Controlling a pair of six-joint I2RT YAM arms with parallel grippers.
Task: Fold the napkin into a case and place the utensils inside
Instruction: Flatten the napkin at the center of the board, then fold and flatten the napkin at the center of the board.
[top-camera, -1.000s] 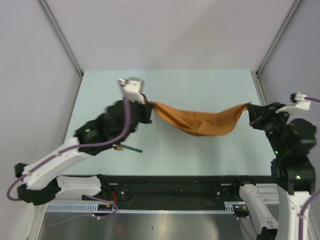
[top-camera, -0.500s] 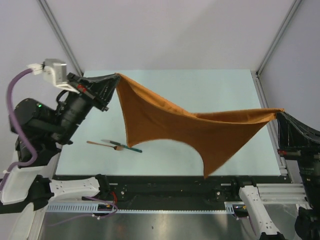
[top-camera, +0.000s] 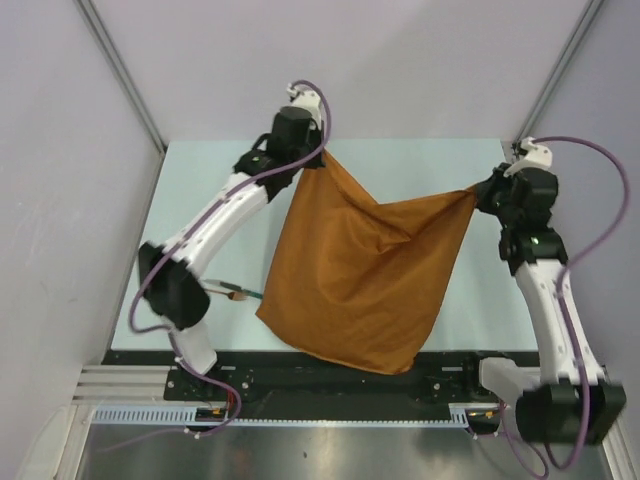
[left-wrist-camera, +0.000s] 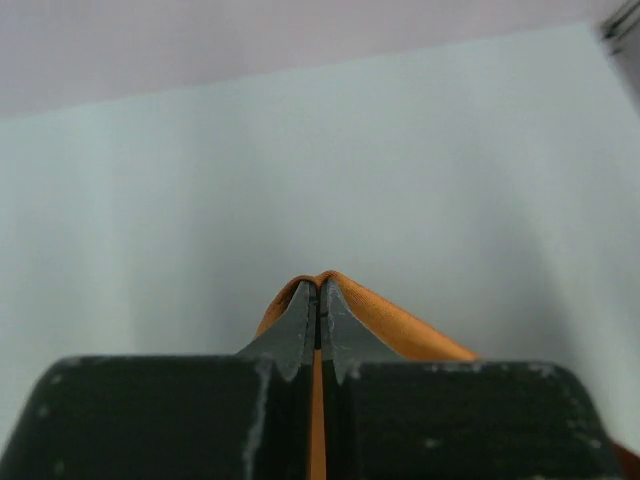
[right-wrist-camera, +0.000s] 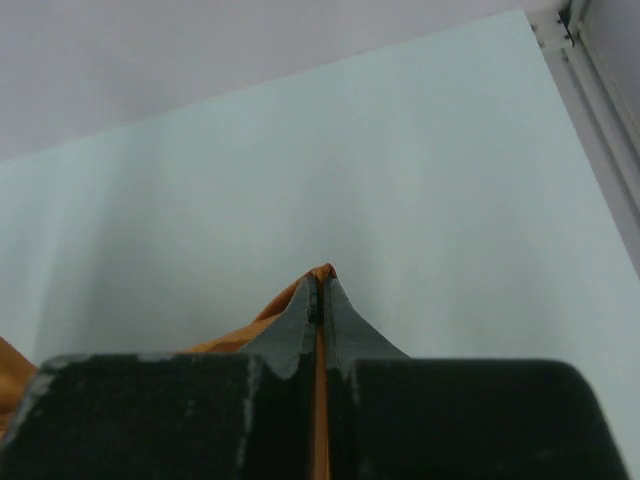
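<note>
- Top view: the rust-orange napkin (top-camera: 360, 270) hangs unfolded above the middle of the table (top-camera: 420, 165), its lowest edge sagging past the table's near edge.
- The left gripper (top-camera: 318, 155), over the table's far side, and the right gripper (top-camera: 478, 195), near the table's right edge, each pinch a top corner with jaws closed.
- No fold shows, so the case and the loading are both left to do.
- The utensils (top-camera: 235, 292) lie on the table's left side, partly hidden, and their number is unclear.
- Left wrist view: the fingers clamp an orange corner above bare table, and the rest of the cloth is cut off.
- Right wrist view: the same clamped pinch, with the cloth trailing out of sight.
</note>
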